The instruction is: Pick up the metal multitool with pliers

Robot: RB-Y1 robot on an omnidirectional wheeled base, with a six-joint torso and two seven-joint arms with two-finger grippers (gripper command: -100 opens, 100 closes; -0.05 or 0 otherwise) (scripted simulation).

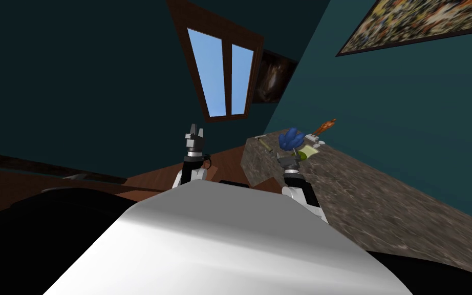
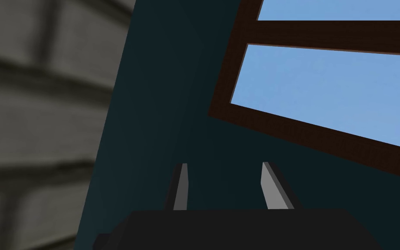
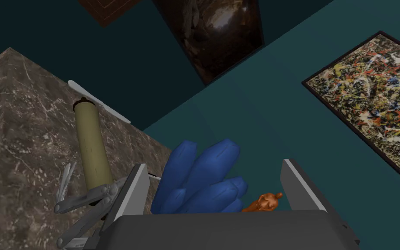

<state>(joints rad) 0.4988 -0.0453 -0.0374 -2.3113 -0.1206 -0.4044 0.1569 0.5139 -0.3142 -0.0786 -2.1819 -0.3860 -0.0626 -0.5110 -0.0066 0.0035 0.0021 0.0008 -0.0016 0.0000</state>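
Have the left tool (image 1: 194, 134) raised ahead of the chest, off the end of the table (image 1: 383, 199) and well apart from everything on it, blades parted. Have the right tool (image 3: 214, 165) reached over the corner of the brown, white-veined table, blades likewise standing wide apart and clamped on nothing. Find on that corner, farthest out, a thin white strip (image 3: 99, 102) lying flat at the table's edge, touching or just beside the far end of a tan roll (image 3: 91, 147). See the roll lying on its side, running from the strip back toward the right tool. Find the grey multitool (image 3: 82, 200) lying flat on the table at the roll's near end, jointed head against or over that end, two handles splayed; contact between head and roll not clear. Read the multitool as lying outside the gap of the right tool, just beside the outer face of one blade, not between the two. See a blue cluster (image 3: 199, 178) of rounded lobes standing in the gap itself, nearer that same blade, pressed by neither. Spot a small orange figurine (image 3: 264, 202) past the cluster, close to the other blade. Make out on the teal wall (image 3: 260, 108) behind a dark picture (image 3: 214, 34) and a splattered picture (image 3: 377, 100) of many colours.
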